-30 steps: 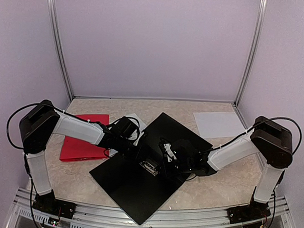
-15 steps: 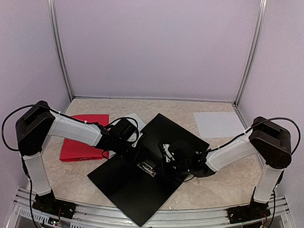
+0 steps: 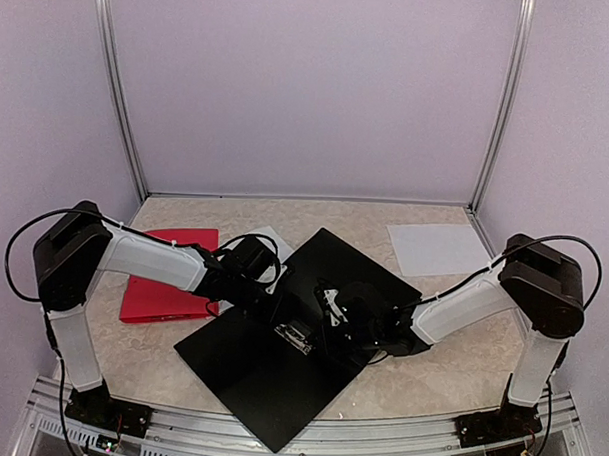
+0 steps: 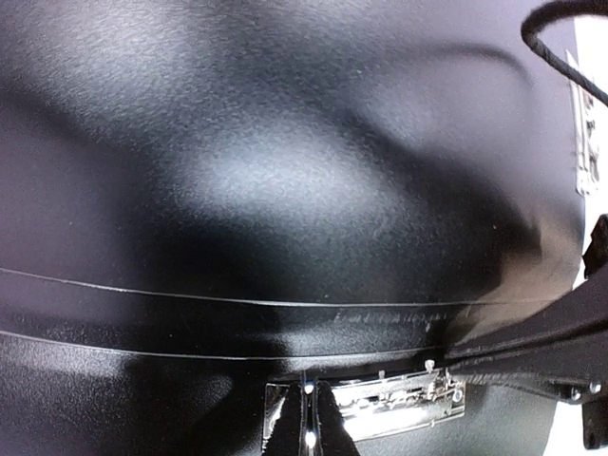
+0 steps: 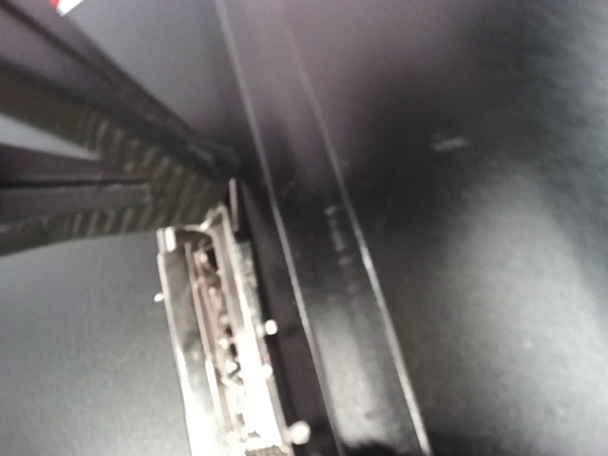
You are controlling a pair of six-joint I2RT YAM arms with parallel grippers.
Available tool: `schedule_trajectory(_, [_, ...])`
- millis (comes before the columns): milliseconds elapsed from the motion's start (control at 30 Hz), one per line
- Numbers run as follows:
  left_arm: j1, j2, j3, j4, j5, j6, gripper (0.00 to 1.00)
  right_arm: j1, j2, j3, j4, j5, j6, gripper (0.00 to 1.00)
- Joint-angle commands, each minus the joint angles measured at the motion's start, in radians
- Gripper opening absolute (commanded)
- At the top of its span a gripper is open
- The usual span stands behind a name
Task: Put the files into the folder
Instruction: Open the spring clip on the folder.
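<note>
Two folders lie on the table (image 3: 450, 368): a black folder (image 3: 269, 387) spread open at the centre, and a red folder (image 3: 168, 278) closed to its left. Two white files show, a far sheet (image 3: 439, 249) well apart at the back right and a second sheet (image 3: 276, 249) poking out from under the left arm; neither is in the black folder yet. One metal clip (image 3: 301, 336) sits on the cover just beside the spine, and the left jaws and the right jaws are both closed on nothing, their tips right beside it. I judge the step to be readying that clip. Next, one arm must pull away, spread its jaws and tease a thin flat sheet up by an edge.
</note>
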Motion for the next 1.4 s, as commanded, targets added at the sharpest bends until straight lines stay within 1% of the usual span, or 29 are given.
schedule_trajectory(0, [-0.058, 0.108, 0.015, -0.151, 0.184, 0.028, 0.00, -0.001, 0.106, -0.052, -0.308, 0.161, -0.059, 0.00])
schedule_trajectory(67, [-0.052, 0.136, 0.042, -0.147, 0.185, 0.041, 0.00, -0.002, 0.106, -0.037, -0.357, 0.178, -0.077, 0.00])
schedule_trajectory(133, [-0.050, 0.153, 0.062, -0.136, 0.189, 0.049, 0.00, -0.005, 0.115, -0.030, -0.370, 0.182, -0.073, 0.00])
schedule_trajectory(333, [-0.049, 0.196, 0.102, -0.128, 0.221, 0.048, 0.00, -0.035, 0.150, -0.046, -0.366, 0.170, 0.019, 0.00])
schedule_trajectory(733, [-0.060, 0.175, -0.008, -0.159, 0.265, 0.032, 0.00, -0.047, 0.198, -0.048, -0.337, 0.152, 0.093, 0.00])
schedule_trajectory(967, [-0.039, 0.197, -0.028, -0.177, 0.263, 0.023, 0.00, -0.048, 0.188, -0.063, -0.343, 0.158, 0.114, 0.00])
schedule_trajectory(1133, [-0.063, 0.142, -0.055, -0.187, 0.259, 0.050, 0.00, -0.046, 0.182, -0.063, -0.362, 0.165, 0.132, 0.00])
schedule_trajectory(1367, [-0.066, 0.135, -0.086, -0.226, 0.304, 0.035, 0.00, -0.049, 0.196, -0.052, -0.357, 0.164, 0.162, 0.00])
